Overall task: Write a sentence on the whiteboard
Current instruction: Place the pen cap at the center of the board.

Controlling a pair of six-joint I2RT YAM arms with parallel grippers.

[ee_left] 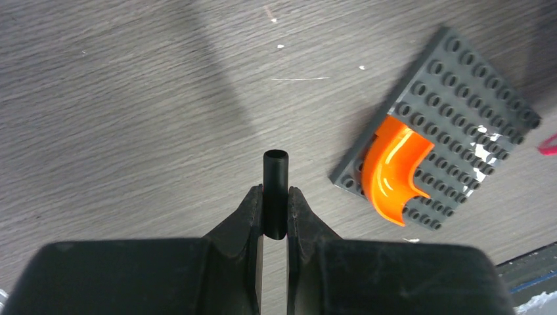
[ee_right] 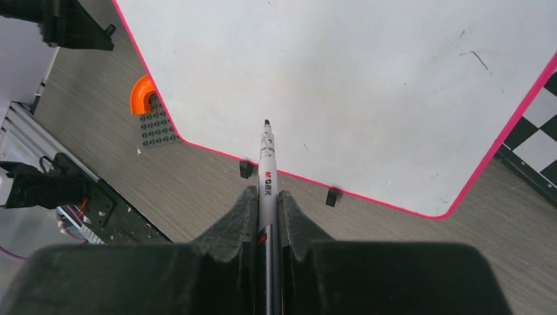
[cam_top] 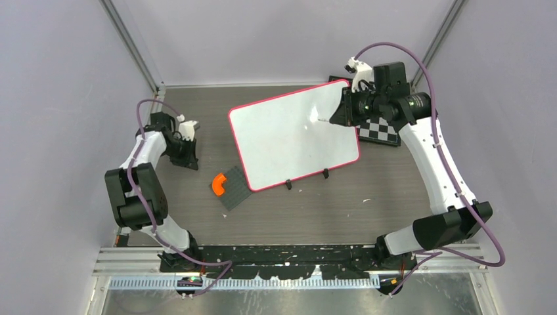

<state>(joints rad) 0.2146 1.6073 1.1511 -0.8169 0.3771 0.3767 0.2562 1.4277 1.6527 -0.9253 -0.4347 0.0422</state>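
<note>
Probably a robotics lab enclosure: plain grey walls (cam_top: 66, 52), aluminium framing (cam_top: 133, 47), wood-grain table (cam_top: 315, 216).

Left arm folded back on itself, left gripper (cam_top: 186, 146) well left of the whiteboard (cam_top: 282, 141), jaws pinched on a short black tube (ee_left: 276, 172); right arm stretched long, right gripper (cam_top: 336, 113) over the whiteboard's right part, jaws clamped on a marker (ee_right: 266, 167).
</note>
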